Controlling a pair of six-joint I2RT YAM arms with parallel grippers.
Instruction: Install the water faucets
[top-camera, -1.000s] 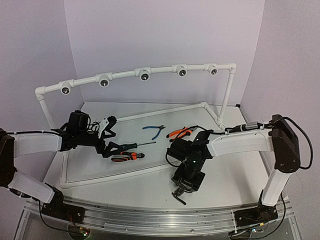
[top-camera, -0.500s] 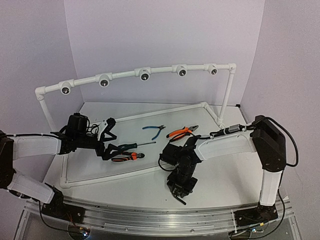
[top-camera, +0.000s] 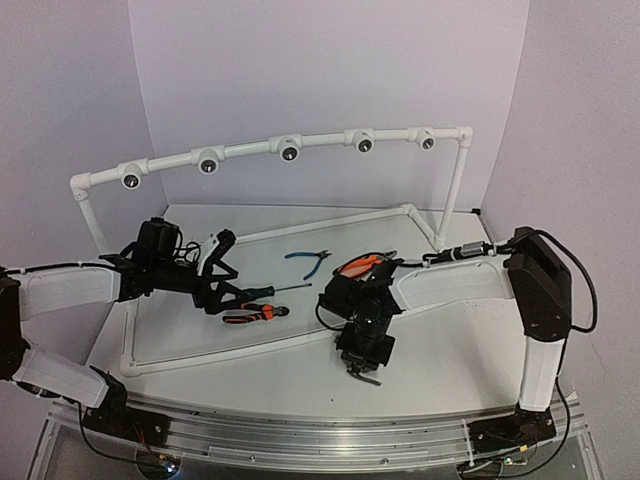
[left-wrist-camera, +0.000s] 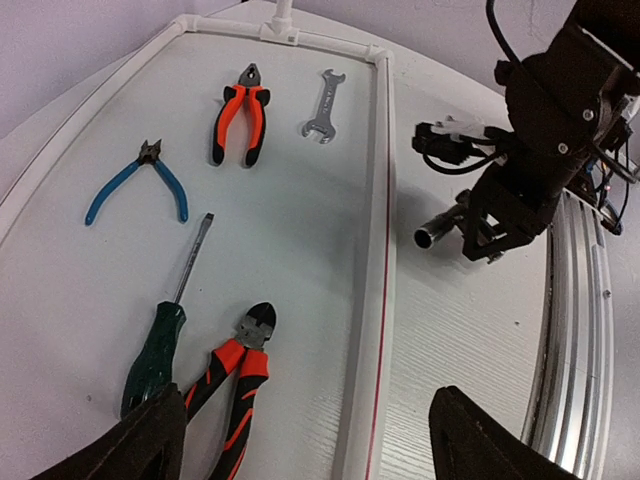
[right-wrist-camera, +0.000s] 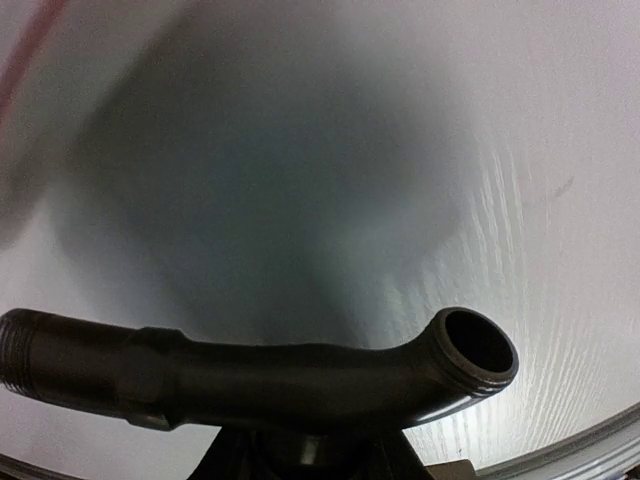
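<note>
The water faucet (right-wrist-camera: 280, 385), a dark tap with a threaded end and a round spout mouth, lies across my right gripper's jaws just above the white table. In the left wrist view its threaded end (left-wrist-camera: 432, 234) sticks out of the right gripper (left-wrist-camera: 490, 232). From the top view, the right gripper (top-camera: 362, 362) points down near the table's front, shut on the faucet. My left gripper (left-wrist-camera: 310, 450) hovers open over the tools on the left, with nothing between its fingers (left-wrist-camera: 150, 450).
A white pipe rail with several dark-mouthed tee fittings (top-camera: 289, 150) arches along the back. A flat pipe frame (left-wrist-camera: 378, 250) encloses a green-handled screwdriver (left-wrist-camera: 155, 355), orange cutters (left-wrist-camera: 225, 385), orange pliers (left-wrist-camera: 240, 120), blue cutters (left-wrist-camera: 140, 180) and a wrench (left-wrist-camera: 322, 105).
My right gripper has moved left and a little back, and its jaws have closed onto the faucet. The left gripper has narrowed slightly and barely shifted.
</note>
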